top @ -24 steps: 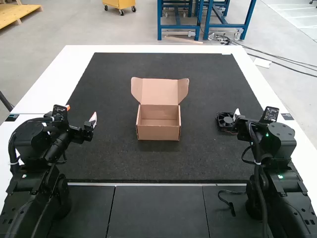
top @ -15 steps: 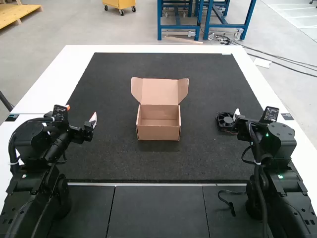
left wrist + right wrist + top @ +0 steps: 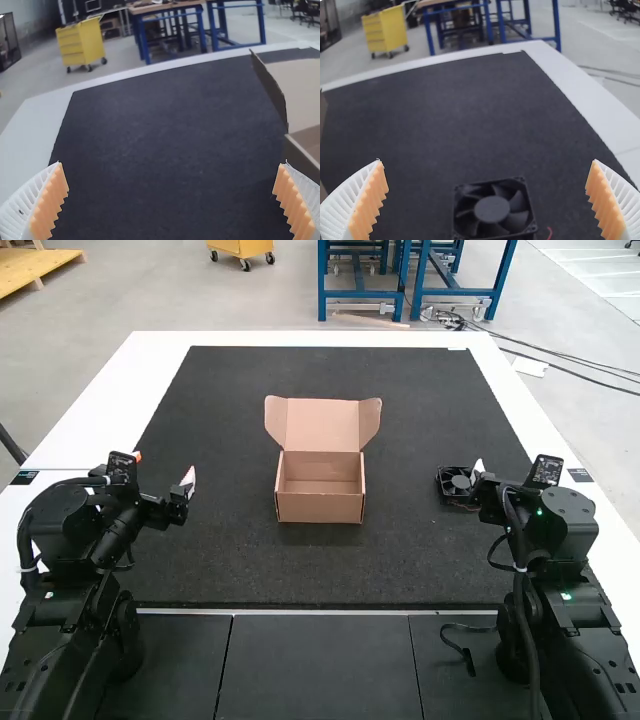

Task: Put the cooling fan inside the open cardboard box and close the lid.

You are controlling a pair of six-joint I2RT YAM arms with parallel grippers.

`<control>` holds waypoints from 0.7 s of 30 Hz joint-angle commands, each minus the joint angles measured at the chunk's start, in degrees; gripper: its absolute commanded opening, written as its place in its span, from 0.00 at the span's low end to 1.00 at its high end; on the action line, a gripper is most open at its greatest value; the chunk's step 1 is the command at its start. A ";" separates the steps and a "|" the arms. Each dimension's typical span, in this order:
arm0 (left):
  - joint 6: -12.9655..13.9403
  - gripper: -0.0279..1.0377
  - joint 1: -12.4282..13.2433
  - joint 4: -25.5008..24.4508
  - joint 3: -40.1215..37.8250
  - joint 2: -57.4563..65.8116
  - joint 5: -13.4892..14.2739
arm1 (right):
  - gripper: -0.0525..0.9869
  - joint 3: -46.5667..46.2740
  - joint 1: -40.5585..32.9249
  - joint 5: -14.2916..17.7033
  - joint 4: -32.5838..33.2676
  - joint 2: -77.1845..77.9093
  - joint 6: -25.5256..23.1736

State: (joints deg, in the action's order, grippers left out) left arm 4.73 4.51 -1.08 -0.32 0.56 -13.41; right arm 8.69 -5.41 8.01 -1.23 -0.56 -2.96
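Observation:
An open cardboard box (image 3: pixel 319 483) stands in the middle of the black mat, its lid flap (image 3: pixel 322 423) upright at the back; its side wall (image 3: pixel 300 105) shows in the left wrist view. A small black cooling fan (image 3: pixel 455 482) lies flat on the mat to the box's right, just in front of my right gripper (image 3: pixel 482 478). In the right wrist view the fan (image 3: pixel 494 210) lies between the open fingers, not touched. My left gripper (image 3: pixel 163 476) hangs open to the box's left with nothing between its fingers (image 3: pixel 45 202).
The black mat (image 3: pixel 320 390) lies on a white table (image 3: pixel 90 410). A thin red wire (image 3: pixel 549 233) runs from the fan. Bare mat stretches behind and in front of the box.

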 commanded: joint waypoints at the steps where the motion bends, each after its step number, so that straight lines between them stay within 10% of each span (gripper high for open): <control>1: 0.19 0.93 0.58 0.47 0.32 -0.65 -0.57 | 0.93 -8.69 -0.65 0.60 -0.44 0.56 0.32; 10: -5.52 0.93 0.58 10.49 0.14 -0.65 1.72 | 0.93 -6.75 0.58 1.92 -15.99 0.56 -0.47; 21: -6.05 0.93 0.23 10.05 -10.14 1.64 6.11 | 0.93 8.45 2.25 1.22 -15.55 -10.08 0.85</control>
State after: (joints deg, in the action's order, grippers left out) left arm -0.49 4.49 8.45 -6.39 0.84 -9.82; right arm 11.00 -3.84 8.62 -15.70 -7.51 -2.94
